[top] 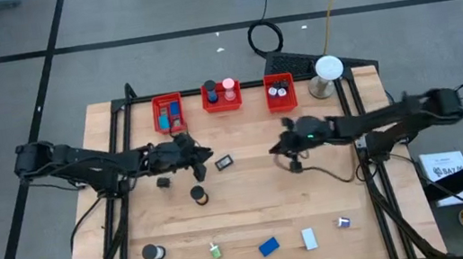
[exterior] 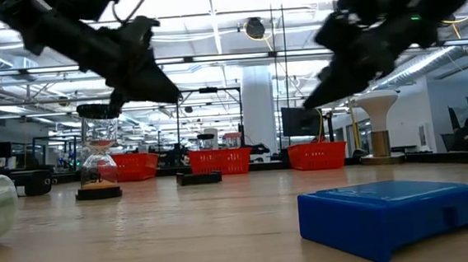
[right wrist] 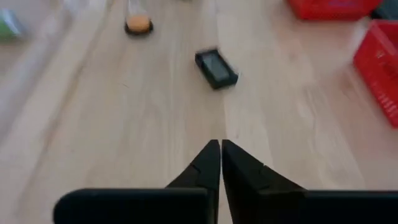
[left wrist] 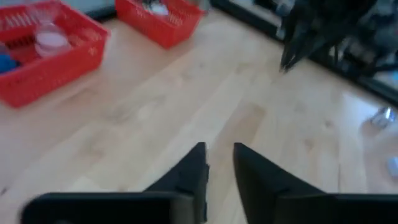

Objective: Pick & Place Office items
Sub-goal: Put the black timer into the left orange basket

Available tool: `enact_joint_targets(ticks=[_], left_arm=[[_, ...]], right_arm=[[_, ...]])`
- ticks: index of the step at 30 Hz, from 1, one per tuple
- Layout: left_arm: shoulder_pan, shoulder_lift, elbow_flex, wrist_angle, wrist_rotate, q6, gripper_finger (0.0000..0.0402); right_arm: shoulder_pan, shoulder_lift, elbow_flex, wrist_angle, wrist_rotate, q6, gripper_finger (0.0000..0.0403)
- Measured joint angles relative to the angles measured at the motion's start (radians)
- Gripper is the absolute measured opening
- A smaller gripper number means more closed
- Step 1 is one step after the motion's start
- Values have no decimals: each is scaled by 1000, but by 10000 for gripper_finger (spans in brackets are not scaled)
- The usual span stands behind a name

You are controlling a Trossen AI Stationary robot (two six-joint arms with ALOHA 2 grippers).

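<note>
I see the black flat item [top: 223,161] lying on the counter [top: 252,208] just beside the left pincer [top: 206,158], tips slightly apart, empty. Right pincer [top: 278,147] together, empty. Item looks rigid, light; grasp across short sides.

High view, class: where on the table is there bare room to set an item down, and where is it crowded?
Bare wood: the middle, between the blue block at the front and the right pincer; also the front-right corner. Crowded: the red bins at the back and around the left pincer.
</note>
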State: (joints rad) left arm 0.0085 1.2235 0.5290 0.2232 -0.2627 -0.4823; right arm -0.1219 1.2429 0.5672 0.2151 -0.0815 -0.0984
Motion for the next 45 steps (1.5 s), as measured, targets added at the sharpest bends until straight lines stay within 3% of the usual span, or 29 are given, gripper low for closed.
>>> enact_joint_targets(ticks=[9,17,23,32,36,41,45], left_arm=[[16,311,274,-260,27,50,219],[26,486,375,-318,32,4,275],[31,565,415,-304,17,5,278],[30,649,436,-305,-18,-43,272],[26,653,436,-311,-23,-57,232],[15,652,435,-310,-42,-95,155],[15,652,436,-304,-41,-131,153]], right_arm=[[0,-361,-306,200,2,111,28],[0,-560,-408,255,-1,114,28],[0,-636,-426,250,-1,119,29],[0,-648,-427,267,2,121,28],[0,-644,-427,266,2,121,29],[0,-645,-427,268,2,121,27],[0,-645,-427,267,2,121,29]])
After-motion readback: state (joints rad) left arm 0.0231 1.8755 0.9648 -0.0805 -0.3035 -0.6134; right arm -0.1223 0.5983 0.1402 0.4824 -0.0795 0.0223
